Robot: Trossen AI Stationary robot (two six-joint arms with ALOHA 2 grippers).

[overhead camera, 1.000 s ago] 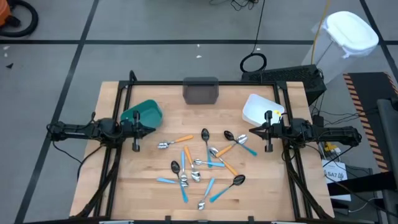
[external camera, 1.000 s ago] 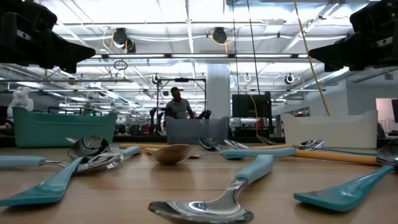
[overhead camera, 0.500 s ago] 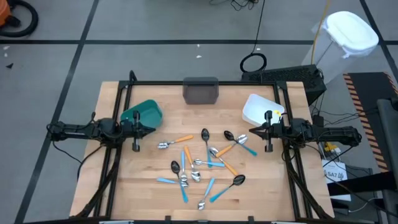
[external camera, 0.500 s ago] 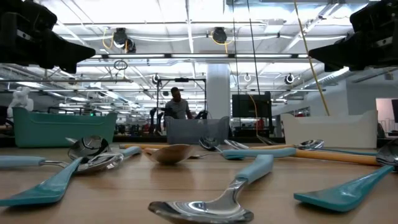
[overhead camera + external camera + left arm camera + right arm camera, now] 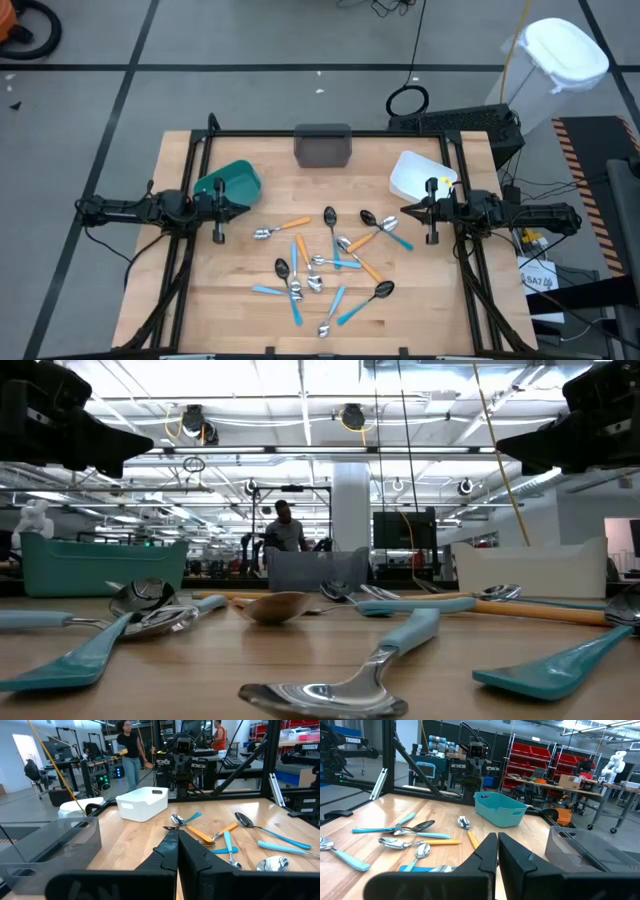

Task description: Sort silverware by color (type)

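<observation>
We found the small blue- and orange-handled spoons scattered loose across the middle of the wooden table [image 5: 220,300], none in any bin. The left gripper [image 5: 246,209] hung at the left edge beside the teal bin [image 5: 230,183], fingers closed on nothing. The right gripper [image 5: 404,210] hung at the right edge near the white bin [image 5: 415,175], likewise closed and empty. A grey bin [image 5: 323,146] sat at the far edge.

"TROSSEN" stands on a dark arm [image 5: 351,741] in the right wrist view.
</observation>
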